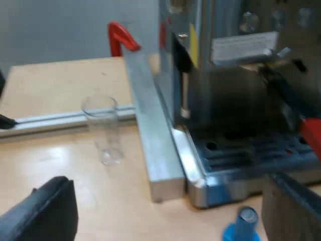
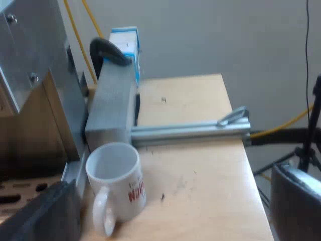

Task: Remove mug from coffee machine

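Right tool [image 2: 173, 188]: fingers spread wide, nothing between them. You sit low over the worktop [image 2: 200, 186], with the mug ahead and nearer one finger.
Left tool [image 1: 165, 201]: fingers apart and holding nothing. It faces the front corner of the espresso machine [image 1: 225, 75] and its drip tray [image 1: 251, 155].
Mug location: the mug [image 2: 118, 183] stands on bare worktop, off the drip tray. It is just beside the machine's base and the end of a metal block [image 2: 113, 100]; you cannot tell whether it touches either.
Mug axis: upright, long axis vertical, mouth up, white inside. The handle turns toward your right tool, away from the block. Red lettering faces the open worktop.
Open room: bare wood runs from the mug to the worktop's edge on the side away from the machine. A rail [image 2: 190, 131] crosses behind the mug and reaches that edge.
Left tool surroundings: a long metal bar [image 1: 150, 130] lies along the machine's side. A measuring glass [image 1: 103, 128] stands upright across the bar from the machine. A blue tamper [image 1: 243, 226] sits just before the tray.
Hard to make out: the mug's lettering is unreadable. The holder handle [image 1: 313, 135] shows its red end over the tray, and its metal part is blurred. The tamper's base is cut off.
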Controlling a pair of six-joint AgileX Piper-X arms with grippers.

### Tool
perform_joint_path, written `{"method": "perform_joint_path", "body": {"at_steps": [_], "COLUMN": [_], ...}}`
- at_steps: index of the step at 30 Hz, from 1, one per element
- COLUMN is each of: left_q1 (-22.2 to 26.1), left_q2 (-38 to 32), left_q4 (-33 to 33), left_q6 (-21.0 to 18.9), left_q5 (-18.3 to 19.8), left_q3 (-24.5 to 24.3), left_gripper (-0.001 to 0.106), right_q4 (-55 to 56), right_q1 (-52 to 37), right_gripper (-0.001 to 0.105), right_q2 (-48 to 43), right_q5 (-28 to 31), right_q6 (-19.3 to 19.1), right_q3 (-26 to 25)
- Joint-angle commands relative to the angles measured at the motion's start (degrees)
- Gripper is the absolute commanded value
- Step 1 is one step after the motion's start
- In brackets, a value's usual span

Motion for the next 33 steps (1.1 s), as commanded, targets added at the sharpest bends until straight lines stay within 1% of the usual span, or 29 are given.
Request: {"method": "perform_joint_path", "body": {"at_steps": [1,3,6,7,14,15,16,17,19,21,33], "left_q1": [-0.1,-0.1,-0.1,-0.1,-0.1,-0.1,-0.1,-0.1,-0.1,-0.1,-0.1], "left_q2": [-7.8,-7.8,-7.8,-7.8,-7.7,-7.7,-7.7,-7.7,-7.7,-7.7,-7.7], "left_q4": [-7.3,-11.3,-13.5,-13.8,-14.4,-14.3,-14.3,-14.3,-14.1,-14.4,-14.6], "left_q6": [0.3,0.3,0.3,0.3,0.3,0.3,0.3,0.3,0.3,0.3,0.3], "left_q5": [-4.0,-4.3,-4.3,-4.3,-4.2,-4.2,-4.2,-4.2,-4.2,-4.2,-4.2], "left_q3": [2.4,4.9,7.3,8.1,13.2,13.9,15.0,15.2,17.4,18.2,18.2], "left_gripper": [0.077,0.077,0.077,0.077,0.077,0.077,0.077,0.077,0.077,0.077,0.077], "right_q4": [-5.8,-9.1,-11.4,-11.6,-11.4,-11.3,-11.0,-10.6,-9.3,-9.1,-9.2], "right_q1": [-0.2,-0.2,-0.2,-0.2,-0.2,-0.2,-0.2,-0.2,-0.2,-0.2,-0.2], "right_gripper": [0.078,0.078,0.078,0.078,0.078,0.078,0.078,0.078,0.078,0.078,0.078], "right_q2": [-2.2,-2.2,-2.2,-2.2,-2.2,-2.2,-2.2,-2.1,-2.1,-2.1,-2.1], "right_q5": [-0.6,-0.5,-0.5,-0.5,-0.5,-0.5,-0.5,-0.5,-0.5,-0.5,-0.5], "right_q6": [-1.0,-1.0,-1.0,-1.0,-1.0,-1.0,-1.0,-1.0,-1.0,-1.0,-0.8], "right_q3": [2.2,4.5,7.7,8.7,11.3,12.4,15.7,16.2,17.1,18.0,17.9]}}
